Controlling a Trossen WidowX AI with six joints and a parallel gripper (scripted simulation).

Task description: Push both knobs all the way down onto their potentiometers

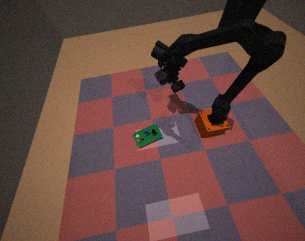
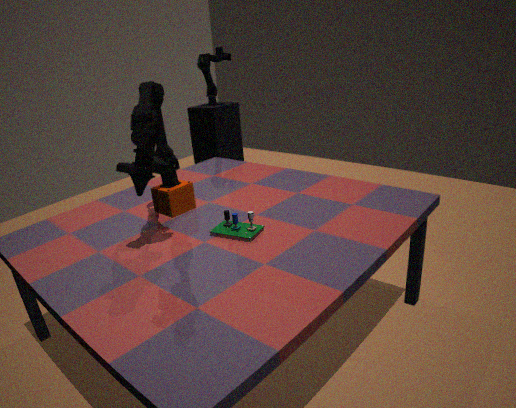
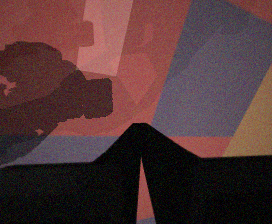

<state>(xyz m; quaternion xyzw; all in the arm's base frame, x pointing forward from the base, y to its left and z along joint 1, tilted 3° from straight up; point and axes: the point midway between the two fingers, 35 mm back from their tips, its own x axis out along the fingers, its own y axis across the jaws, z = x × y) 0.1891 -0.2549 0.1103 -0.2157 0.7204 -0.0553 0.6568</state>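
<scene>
The green circuit board (image 1: 150, 139) (image 2: 242, 235) lies on the checkered table, with three upright knobs on it. The white knob (image 1: 138, 136) (image 2: 251, 214) and the black knob (image 1: 153, 130) (image 2: 227, 215) look raised, with a thin gap above their bases. The blue knob (image 1: 146, 132) (image 2: 235, 218) stands between them and looks lower; its exact seating is too small to tell. My gripper (image 2: 140, 191) (image 3: 139, 130) is shut and empty, its fingertips together. It hangs above the table, away from the board, on the far side in the top view. The wrist view does not show the board.
The arm's orange base block (image 1: 218, 127) (image 2: 173, 199) stands beside the board. Pale light patches (image 1: 177, 217) and the arm's dark shadow (image 1: 178, 104) (image 3: 37, 75) fall on the table. A second small arm on a dark pedestal (image 2: 216, 130) stands behind the table.
</scene>
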